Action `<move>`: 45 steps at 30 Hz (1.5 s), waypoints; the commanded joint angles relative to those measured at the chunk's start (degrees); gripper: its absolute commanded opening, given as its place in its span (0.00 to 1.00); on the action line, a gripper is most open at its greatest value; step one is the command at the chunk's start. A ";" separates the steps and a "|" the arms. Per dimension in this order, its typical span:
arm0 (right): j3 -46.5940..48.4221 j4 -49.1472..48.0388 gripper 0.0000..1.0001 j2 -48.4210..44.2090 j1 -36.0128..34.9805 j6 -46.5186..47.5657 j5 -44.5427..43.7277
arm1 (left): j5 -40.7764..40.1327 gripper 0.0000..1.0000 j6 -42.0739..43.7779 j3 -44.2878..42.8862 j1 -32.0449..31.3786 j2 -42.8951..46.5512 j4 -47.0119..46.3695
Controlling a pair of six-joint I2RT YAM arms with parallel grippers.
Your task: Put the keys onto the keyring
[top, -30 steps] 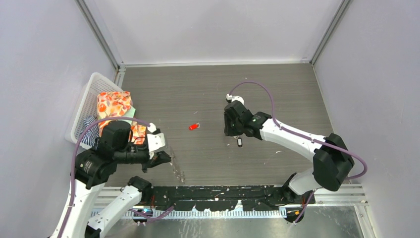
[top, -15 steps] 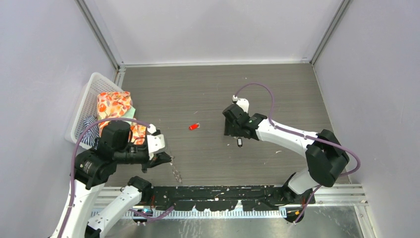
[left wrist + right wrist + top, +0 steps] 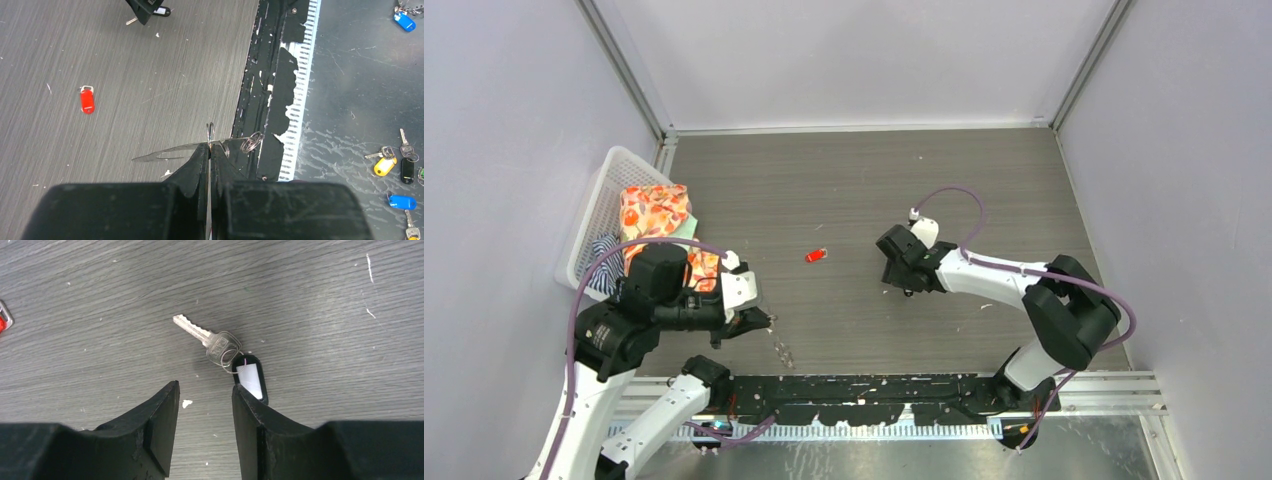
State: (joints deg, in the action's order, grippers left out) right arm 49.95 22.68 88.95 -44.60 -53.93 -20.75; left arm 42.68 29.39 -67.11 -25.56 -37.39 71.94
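— Where is the red key [image 3: 815,255]?
— Flat on the tabletop [image 3: 844,180], near the middle of the top view. It lies between the two arms, and neither one touches it.
— And the keyring [image 3: 211,134]?
— In the left gripper [image 3: 210,147], at the lower left of the top view. The fingers are pinched tight on the thin wire, which runs out past both sides of the tips in the wrist view.
— The right gripper [image 3: 205,390]?
— Low over the tabletop, right of centre. Its jaws are parted a moderate way, with nothing between them.
— What lies in front of it?
— A silver key [image 3: 202,335] joined to a black-framed tag [image 3: 248,380] with a white label, flat on the wood grain. The tag sits just beside the finger on the right of that frame. Whether they touch, I cannot tell.
— Anything else?
— A white basket [image 3: 587,225] with patterned cloth [image 3: 654,210] in it, at the left edge of the top view.
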 commanded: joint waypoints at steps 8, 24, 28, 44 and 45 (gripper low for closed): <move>-1.48 -3.42 0.47 0.56 2.06 -2.42 -1.29 | 2.20 0.00 -0.31 -1.21 -0.01 -0.08 -2.06; -0.58 -5.12 0.31 2.58 5.25 0.73 -0.84 | 2.66 0.00 0.05 -2.39 -0.01 -0.82 -1.40; 0.14 -5.04 0.19 2.10 5.42 2.07 -0.89 | 2.56 0.00 -0.02 -2.53 -0.01 -0.85 -1.75; 1.94 -7.36 0.01 -7.33 3.41 17.84 6.32 | 3.15 0.00 -0.48 -1.68 -0.01 -0.85 -2.12; 1.73 -7.82 0.01 -8.89 2.35 20.24 7.35 | 3.24 0.00 -0.73 -1.48 -0.01 -0.78 -2.36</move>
State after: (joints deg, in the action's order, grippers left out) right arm 49.41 18.63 87.48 -39.68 -43.72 -17.50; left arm 43.75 29.15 -67.57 -25.56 -37.93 71.92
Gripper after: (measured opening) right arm 0.021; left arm 0.013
